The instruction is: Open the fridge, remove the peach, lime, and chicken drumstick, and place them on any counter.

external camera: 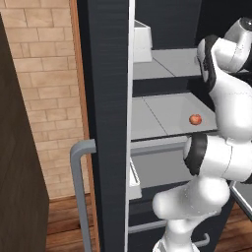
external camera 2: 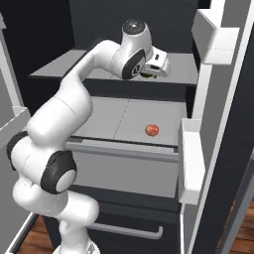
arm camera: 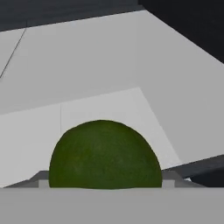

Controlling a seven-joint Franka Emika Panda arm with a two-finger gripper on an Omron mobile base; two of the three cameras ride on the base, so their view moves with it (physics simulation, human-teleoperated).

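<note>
Reaching onto the upper shelf (external camera 2: 183,69) of the open fridge (external camera: 106,98), we are bracketing the lime (arm camera: 105,155) between our gripper's (external camera 2: 149,74) wide-spread jaws, while the peach (external camera 2: 152,130) is waiting below.

a home kitchen, by the look of it. tall dark fridge (external camera: 106,98) standing open, pale grey shelves (external camera 2: 134,116) inside, a peach (external camera 2: 152,130) on one and a lime (arm camera: 105,155) on another. white door bins (external camera 2: 191,163) on the open door, drawer with a grey bar handle (external camera 2: 126,232) below. brick wall (external camera: 47,93) beside, brown wooden cabinet (external camera: 17,187), wooden plank floor (external camera: 64,221).
</note>
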